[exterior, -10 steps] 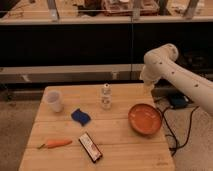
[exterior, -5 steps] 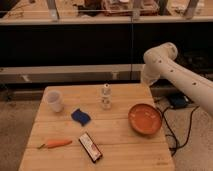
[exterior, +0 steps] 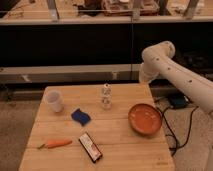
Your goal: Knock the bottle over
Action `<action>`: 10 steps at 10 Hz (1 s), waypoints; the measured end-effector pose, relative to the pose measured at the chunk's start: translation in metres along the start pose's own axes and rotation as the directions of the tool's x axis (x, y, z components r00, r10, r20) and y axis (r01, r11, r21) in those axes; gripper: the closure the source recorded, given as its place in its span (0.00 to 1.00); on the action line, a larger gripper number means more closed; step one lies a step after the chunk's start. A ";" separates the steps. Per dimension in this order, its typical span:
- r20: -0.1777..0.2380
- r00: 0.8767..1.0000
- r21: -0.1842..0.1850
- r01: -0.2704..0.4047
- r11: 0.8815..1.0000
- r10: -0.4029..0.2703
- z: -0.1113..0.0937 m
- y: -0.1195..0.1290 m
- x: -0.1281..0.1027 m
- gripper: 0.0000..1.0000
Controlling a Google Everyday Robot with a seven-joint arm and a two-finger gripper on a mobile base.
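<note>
The small whitish bottle (exterior: 106,96) with a pale label and white cap stands upright near the back middle of the wooden table (exterior: 120,135). The white robot arm (exterior: 165,67) bends at an elbow beyond the table's back right corner. Its lower end sits to the right of the bottle, well apart from it. My gripper does not show; only arm links are visible.
A white cup (exterior: 54,101) stands at the back left. A blue sponge (exterior: 80,117) lies to the left of the bottle and a little nearer the front. An orange bowl (exterior: 145,119) sits at the right. A carrot (exterior: 56,144) and a dark snack bar (exterior: 90,147) lie near the front. Cables (exterior: 175,125) run along the floor at the right.
</note>
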State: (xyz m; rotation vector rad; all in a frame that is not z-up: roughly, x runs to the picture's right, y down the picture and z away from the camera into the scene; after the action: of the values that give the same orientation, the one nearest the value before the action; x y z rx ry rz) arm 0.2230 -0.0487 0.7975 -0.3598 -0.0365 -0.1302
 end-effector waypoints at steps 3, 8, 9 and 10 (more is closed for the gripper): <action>0.009 1.000 0.001 0.008 1.000 -0.008 0.005 -0.008 -0.005 0.93; 0.015 1.000 0.006 0.015 1.000 -0.015 0.016 -0.021 -0.007 0.93; 0.015 1.000 0.006 0.016 1.000 -0.016 0.018 -0.023 -0.008 0.93; 0.016 1.000 0.008 0.017 1.000 -0.017 0.021 -0.026 -0.008 0.93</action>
State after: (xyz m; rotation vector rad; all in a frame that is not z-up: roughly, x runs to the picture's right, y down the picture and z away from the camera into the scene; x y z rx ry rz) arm 0.2111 -0.0647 0.8256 -0.3529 -0.0562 -0.1440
